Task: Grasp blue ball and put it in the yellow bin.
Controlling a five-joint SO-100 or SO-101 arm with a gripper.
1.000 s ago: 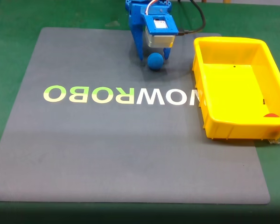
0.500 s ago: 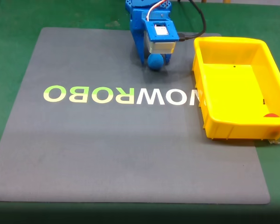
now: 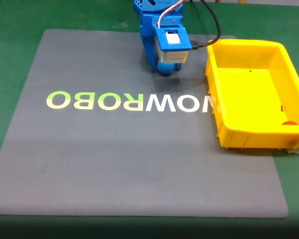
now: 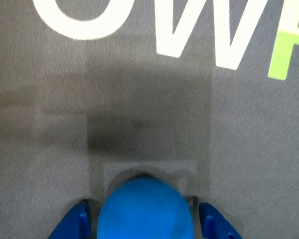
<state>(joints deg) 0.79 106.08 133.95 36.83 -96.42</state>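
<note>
gripper: blue fingers, white block on its back in the fixed view
blue ball: matte medium blue, between the fingers
mat: dark grey, white and lime-green lettering ahead of the gripper
yellow bin: bright yellow, beside the gripper; small red object inside
table: green

A green table carries a large dark grey mat that covers most of it in the fixed view. Pale green and white letters run across the middle of the mat, reading upside down from this side. The yellow bin sits on the mat's right part, its far right edge reaching past the mat. The blue ball rests on the mat near its far edge, above the letters.
</note>
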